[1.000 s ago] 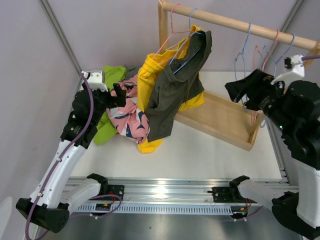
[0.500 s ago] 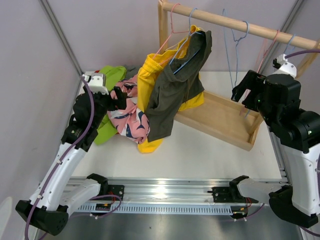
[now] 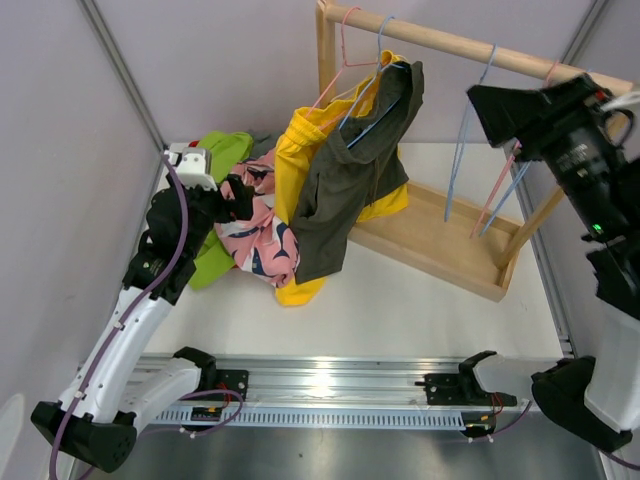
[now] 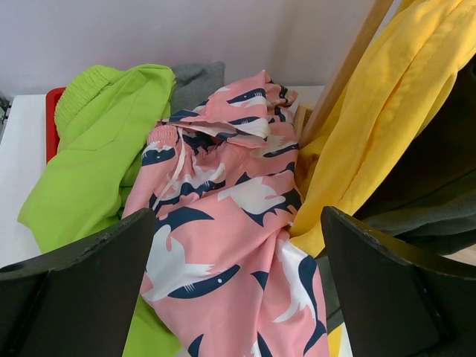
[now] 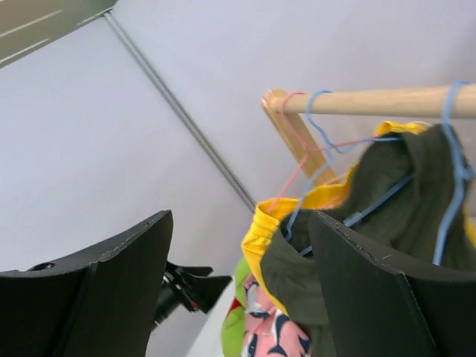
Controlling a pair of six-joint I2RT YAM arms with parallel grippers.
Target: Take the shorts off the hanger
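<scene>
Yellow shorts (image 3: 296, 170) and dark olive shorts (image 3: 352, 175) hang on pink and blue hangers from the wooden rail (image 3: 455, 45); both also show in the right wrist view, the yellow shorts (image 5: 266, 223) and the olive shorts (image 5: 387, 216). Pink printed shorts (image 3: 257, 228), lime green shorts (image 3: 212, 200) and a bit of grey cloth (image 4: 197, 74) lie heaped on the table at the left. My left gripper (image 3: 240, 192) is open just above the pink shorts (image 4: 223, 223). My right gripper (image 3: 490, 105) is open and empty, raised by the rail's right end.
The wooden rack's base tray (image 3: 440, 240) lies on the table. Several empty pink and blue hangers (image 3: 490, 170) hang at the rail's right end. A red object (image 4: 52, 119) lies under the lime green shorts. Grey walls close in on both sides.
My right arm has risen from beside the empty hangers to rail height and turned left. The empty hangers swung. My left arm has barely moved.
</scene>
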